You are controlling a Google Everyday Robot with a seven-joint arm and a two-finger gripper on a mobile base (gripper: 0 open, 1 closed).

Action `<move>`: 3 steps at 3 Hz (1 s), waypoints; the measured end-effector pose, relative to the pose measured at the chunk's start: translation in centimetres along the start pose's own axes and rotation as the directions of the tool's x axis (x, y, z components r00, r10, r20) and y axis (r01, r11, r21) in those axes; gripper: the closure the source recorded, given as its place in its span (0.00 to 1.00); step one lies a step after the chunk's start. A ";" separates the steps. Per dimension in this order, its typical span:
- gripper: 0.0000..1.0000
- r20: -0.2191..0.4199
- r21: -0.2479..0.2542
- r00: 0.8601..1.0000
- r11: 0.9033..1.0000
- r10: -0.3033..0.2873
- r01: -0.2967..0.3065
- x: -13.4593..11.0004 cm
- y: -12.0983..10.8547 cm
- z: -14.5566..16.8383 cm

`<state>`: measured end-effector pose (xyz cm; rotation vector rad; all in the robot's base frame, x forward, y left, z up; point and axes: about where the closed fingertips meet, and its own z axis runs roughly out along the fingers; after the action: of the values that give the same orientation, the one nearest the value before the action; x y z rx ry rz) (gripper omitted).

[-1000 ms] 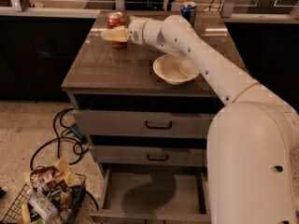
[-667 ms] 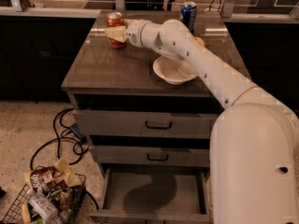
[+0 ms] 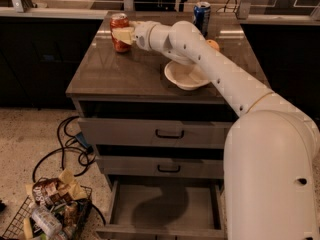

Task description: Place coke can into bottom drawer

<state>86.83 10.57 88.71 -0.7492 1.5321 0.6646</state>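
We are at the grasp, with the carry and drop not yet done. The can (image 3: 118, 22) stands upright near the back left corner of the bench (image 3: 125, 76). Our gripper (image 3: 120, 35) reaches it from the right. One pale finger (image 3: 123, 34) lies across the can's front at mid-height, so we judge the gripper clamped on the can, though the far finger is hidden behind it. The can's base looks to be on the benchtop, not lifted.

The drawer (image 3: 165, 206) below the front edge is already pulled out, its grey floor bare, so opening is done. What remains, as we judge it: lift the can, bring it forward past the bowl (image 3: 186, 75) and over the front edge, lower it into the drawer and let go. The blue can (image 3: 202, 14) at the back edge stays out of it.
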 end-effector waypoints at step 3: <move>1.00 0.002 -0.014 0.999 0.999 -0.035 0.035 -2.5 0.2 -0.2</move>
<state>86.68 10.77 91.24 -0.7835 1.5106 0.6503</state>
